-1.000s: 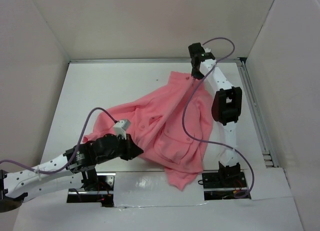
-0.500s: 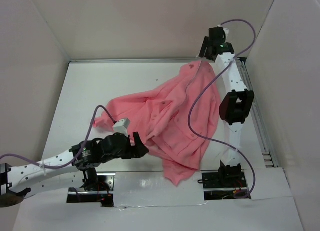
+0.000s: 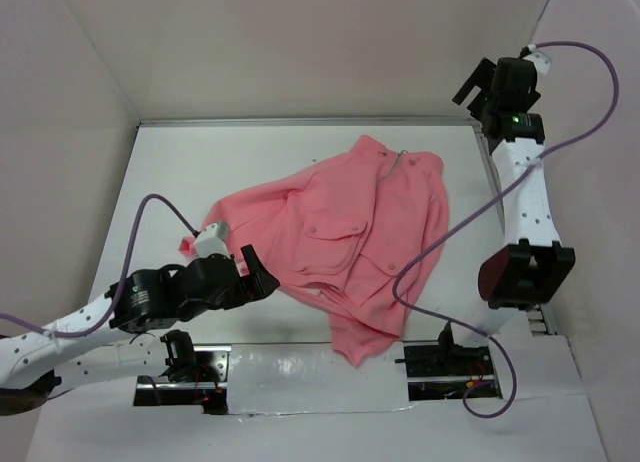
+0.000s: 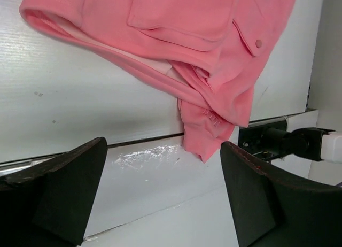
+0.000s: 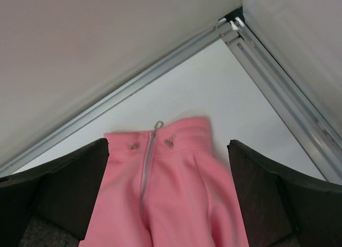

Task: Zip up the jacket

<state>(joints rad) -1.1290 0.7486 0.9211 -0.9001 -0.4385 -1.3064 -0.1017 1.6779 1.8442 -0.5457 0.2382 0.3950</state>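
Note:
The salmon-pink jacket (image 3: 350, 232) lies crumpled on the white table, collar toward the back and hem toward the near edge. Its pale zipper (image 5: 145, 172) runs closed up to the collar, with the metal pull (image 5: 158, 125) at the top. My right gripper (image 3: 475, 82) hangs open high above the back right corner, looking down on the collar (image 5: 176, 145), and holds nothing. My left gripper (image 3: 255, 272) stands open just left of the jacket's lower edge (image 4: 208, 134), apart from the cloth. A chest pocket with a snap (image 4: 258, 43) shows in the left wrist view.
White walls close in the table on the left, back and right. A metal rail (image 3: 515, 232) runs along the right edge. Both arm bases (image 3: 450, 362) sit in cut-outs at the near edge, and purple cables (image 3: 420, 272) trail over the jacket.
Both grippers opened and let go of the jacket. The right arm rose and swung back to the right; the left drew back to the left. The jacket dropped and settled on the table.

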